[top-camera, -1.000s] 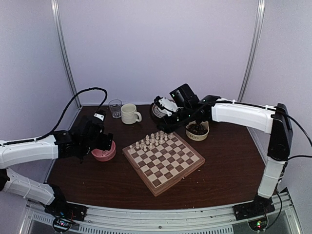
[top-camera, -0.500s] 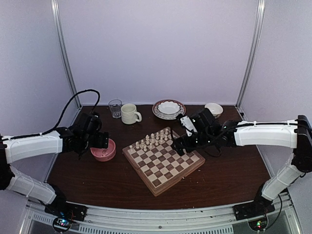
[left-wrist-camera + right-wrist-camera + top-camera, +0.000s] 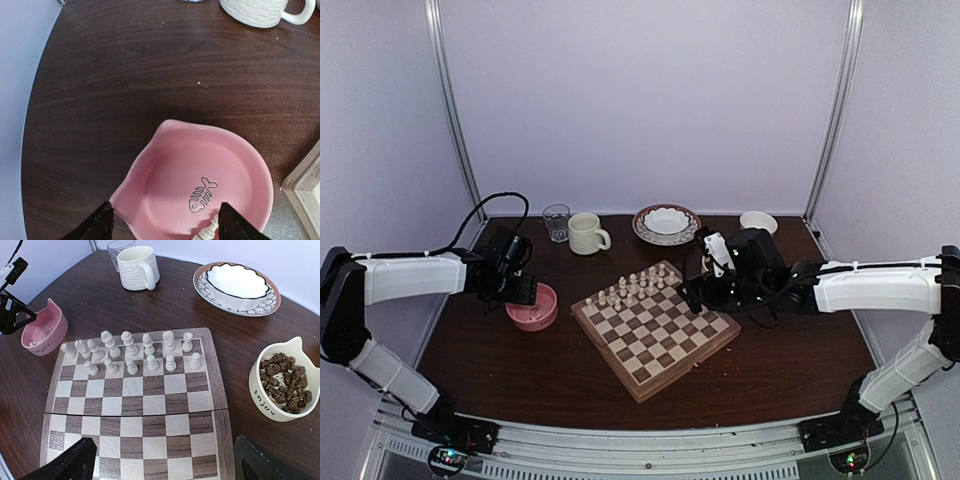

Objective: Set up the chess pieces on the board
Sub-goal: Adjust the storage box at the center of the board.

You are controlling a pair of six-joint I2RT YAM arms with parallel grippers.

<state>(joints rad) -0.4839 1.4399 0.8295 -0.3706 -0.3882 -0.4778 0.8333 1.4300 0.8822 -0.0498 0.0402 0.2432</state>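
Looking under halfway: cream pieces (image 3: 131, 352) fill the board's (image 3: 135, 430) 12 o'clock row, six more in front, two squares bare. Dark pieces (image 3: 282, 380) wait at 2 o'clock. Left gripper (image 3: 165, 216) hangs spread over the pink bowl (image 3: 150, 145) at 9, pinching nothing; right gripper (image 3: 165, 447) gapes empty above the board.

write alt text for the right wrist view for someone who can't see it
A wooden chessboard seen from above, cream chess pieces lined in two rows along its far edge. A cream bowl of dark pieces sits to its right, a pink bowl to its left, a ribbed mug beyond.
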